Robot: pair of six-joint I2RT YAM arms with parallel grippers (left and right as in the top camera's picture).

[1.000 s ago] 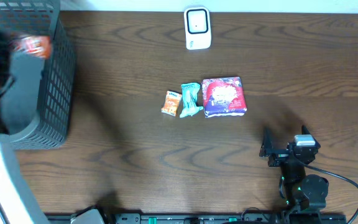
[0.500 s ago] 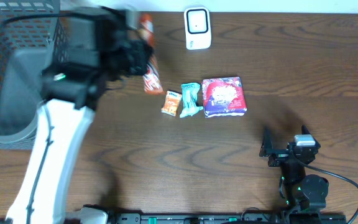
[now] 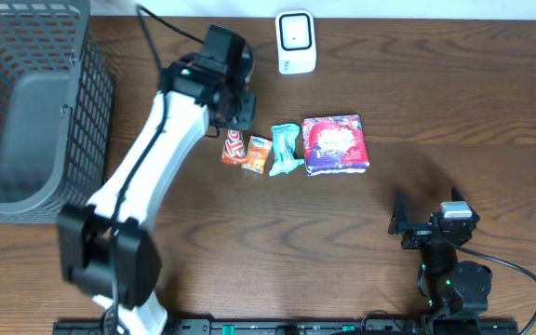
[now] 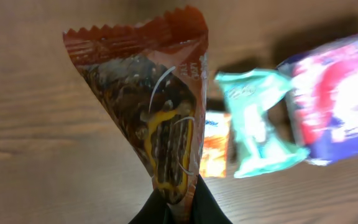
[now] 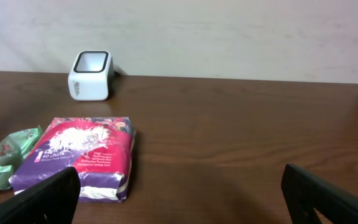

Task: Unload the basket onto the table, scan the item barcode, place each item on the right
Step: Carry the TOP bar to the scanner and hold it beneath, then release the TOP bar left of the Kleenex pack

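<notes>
We had the left gripper point(image 4: 178, 206) pinched tight on the red-brown snack packet point(image 4: 151, 112), right gripper point(image 5: 182, 196) gaping wide, holding nothing.

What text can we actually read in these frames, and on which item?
No text reads cleanly in any view.
chocolate snack wrapper: print along its right edge, blurred.
teal packet: lettering, blurred.
small orange packet: in plain view, unreadable.
purple pack: white lines of print, too small to read.
barcode scanner: dark marking, too small to read.
</notes>
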